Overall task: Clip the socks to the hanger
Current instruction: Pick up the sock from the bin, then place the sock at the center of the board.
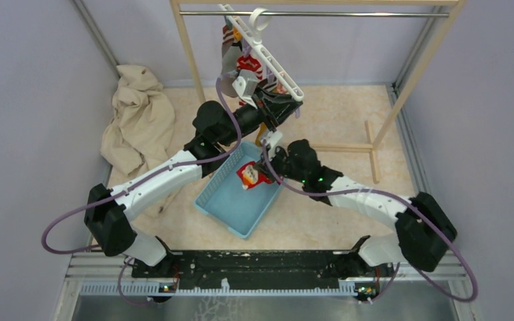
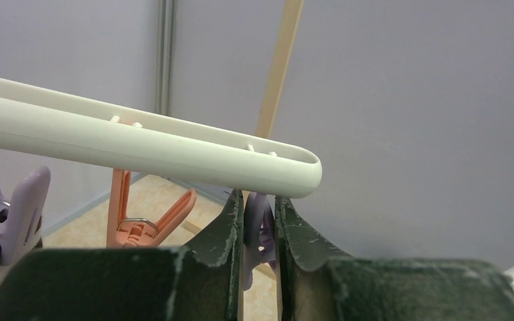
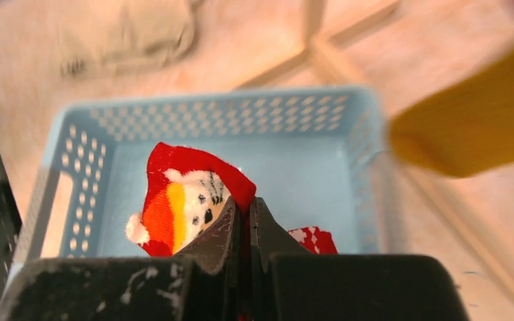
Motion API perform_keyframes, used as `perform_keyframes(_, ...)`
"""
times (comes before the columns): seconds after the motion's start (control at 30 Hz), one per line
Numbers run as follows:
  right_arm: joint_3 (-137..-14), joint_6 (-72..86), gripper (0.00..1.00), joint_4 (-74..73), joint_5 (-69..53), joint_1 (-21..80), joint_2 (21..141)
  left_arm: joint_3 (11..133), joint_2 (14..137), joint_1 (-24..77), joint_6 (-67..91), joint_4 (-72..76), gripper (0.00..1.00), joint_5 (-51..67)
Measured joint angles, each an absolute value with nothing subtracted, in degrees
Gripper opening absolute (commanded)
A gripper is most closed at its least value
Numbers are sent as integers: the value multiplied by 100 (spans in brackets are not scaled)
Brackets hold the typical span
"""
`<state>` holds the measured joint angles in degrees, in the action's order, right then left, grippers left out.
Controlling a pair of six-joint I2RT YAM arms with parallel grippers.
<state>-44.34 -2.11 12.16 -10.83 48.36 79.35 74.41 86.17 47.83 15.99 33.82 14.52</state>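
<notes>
A wooden-framed rack (image 1: 186, 47) with a metal rail (image 1: 341, 13) is seen beyond both grippers, and a crumpled beige cloth (image 1: 137, 114) lies on the floor well to the left of the left arm. A light blue perforated basket (image 1: 231, 210) is placed directly below the right gripper's fingers; in the right wrist view its rim (image 3: 214, 100) runs across well beyond the fingertips.

The hanger (image 1: 272, 62) is hooked on the rail and hangs tilted, its low end coming down to the left gripper (image 1: 278, 100). In the left wrist view the white bar (image 2: 140, 144) passes just above the fingertips, with its rounded end over the gap between them. The left gripper (image 2: 260, 210) is closed to a narrow gap, and a purple peg (image 2: 258, 227) at the end of the bar is pinched between the two fingers. An orange peg (image 2: 130, 214) and a second purple peg (image 2: 20, 207) hang from the bar to the left of the fingers, untouched.

The right gripper (image 1: 265, 164) is fully closed, and an edge of the red sock (image 1: 249, 175) is clamped between its fingers. In the right wrist view the red sock (image 3: 187, 200) is bunched just left of and beyond the closed fingertips (image 3: 231, 231), over the basket floor, with a smaller patterned part showing to their right. The mustard-yellow sock (image 3: 475, 124) is seen only as a blur above and to the right of these fingers; whether it is clipped cannot be told.
</notes>
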Motion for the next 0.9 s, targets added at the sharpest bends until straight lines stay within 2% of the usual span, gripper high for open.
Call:
perform_keyframes(0.13, -4311, 183, 0, 1559, -1308, 4213, 7004, 7426, 8617, 4783, 1599, 3382, 0, 1450)
perform_keyframes(0.33, -3992, 436, 0, 1498, -1295, 3822, 6224, 7406, 8615, 4783, 1608, 3452, 0, 1452)
perform_keyframes(0.57, -3465, 1013, 0, 1313, -801, 2676, 5352, 7378, 8602, 4775, 1608, 3457, 0, 1466)
perform_keyframes(0.9, -3175, 2202, 0, 580, 80, 1619, 5319, 7303, 8602, 4753, 1647, 3509, 0, 1490)
